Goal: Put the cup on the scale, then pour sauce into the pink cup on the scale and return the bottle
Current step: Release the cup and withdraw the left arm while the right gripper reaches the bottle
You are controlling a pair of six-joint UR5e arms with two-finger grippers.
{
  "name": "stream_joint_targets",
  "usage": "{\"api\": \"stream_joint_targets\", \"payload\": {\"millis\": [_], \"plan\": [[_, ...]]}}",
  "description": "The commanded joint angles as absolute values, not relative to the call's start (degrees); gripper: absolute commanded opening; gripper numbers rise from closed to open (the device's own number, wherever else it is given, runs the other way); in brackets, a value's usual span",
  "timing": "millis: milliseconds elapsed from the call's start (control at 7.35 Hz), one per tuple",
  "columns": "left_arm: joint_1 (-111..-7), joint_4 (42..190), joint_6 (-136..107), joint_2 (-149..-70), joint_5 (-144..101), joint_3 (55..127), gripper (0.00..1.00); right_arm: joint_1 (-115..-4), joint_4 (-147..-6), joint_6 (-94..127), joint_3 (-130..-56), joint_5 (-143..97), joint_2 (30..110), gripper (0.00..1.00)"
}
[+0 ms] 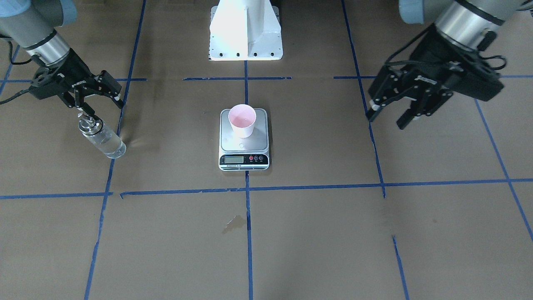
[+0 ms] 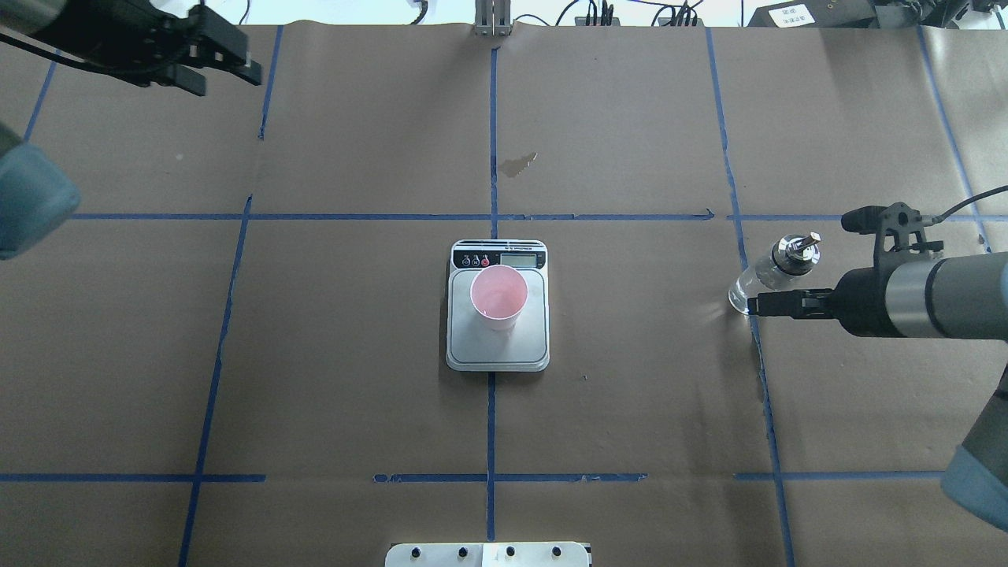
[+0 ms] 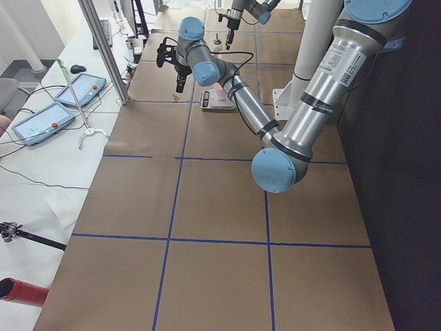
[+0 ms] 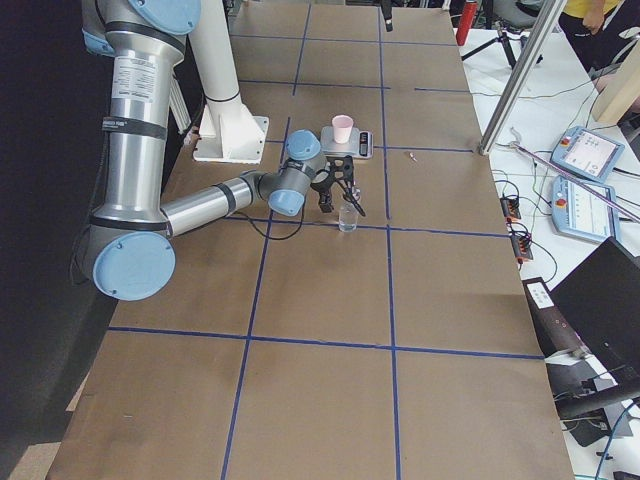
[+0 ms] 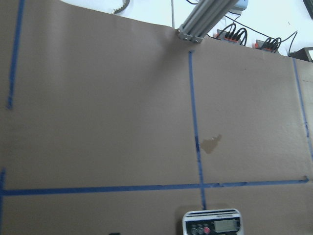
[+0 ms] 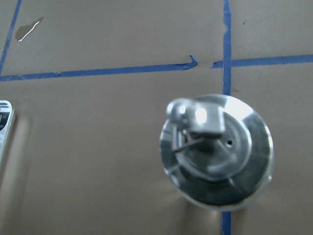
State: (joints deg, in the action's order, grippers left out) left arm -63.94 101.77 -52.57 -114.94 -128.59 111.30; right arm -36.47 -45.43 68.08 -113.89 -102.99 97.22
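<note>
The pink cup [image 1: 242, 120] [image 2: 498, 296] stands upright on the scale [image 1: 244, 146] [image 2: 496, 350] at the table's middle. Well off to the robot's right, the bottle [image 1: 103, 141] [image 2: 776, 269] stands upright on the table with clear sauce in it. My right gripper [image 1: 105, 109] [image 2: 768, 303] hangs open just above and beside its silver cap, holding nothing. The right wrist view looks straight down on the cap [image 6: 215, 147], blurred, with no fingers in frame. My left gripper [image 1: 386, 121] [image 2: 224, 79] is open and empty, raised far from the scale. I cannot tell whether the cup holds liquid.
Blue tape lines divide the brown paper table cover. A small stain [image 1: 234, 223] [image 2: 517, 164] [image 5: 211, 143] lies beyond the scale. The white robot base [image 1: 245, 31] stands behind the scale. Tablets and cables [image 4: 590, 155] lie on a side bench past the table edge.
</note>
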Motion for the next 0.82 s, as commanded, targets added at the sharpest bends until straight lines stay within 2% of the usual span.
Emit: {"api": "stream_joint_targets", "payload": {"millis": [0,272,680], "plan": [[-70.47,101.78,-36.62,-107.42,-129.37,111.28,0.79,-30.51,-45.53,69.17,-113.90,-86.98,96.94,1.00],[-70.58,101.78,-35.68,-107.14,-129.37,110.83,0.79,-28.92,-45.35,69.17,-113.73,-80.70,99.13,1.00],[-70.84,101.69,-33.23,-107.14,-129.29,110.04,0.79,-20.76,-45.18,69.26,-113.38,-68.04,100.90,1.00]]}}
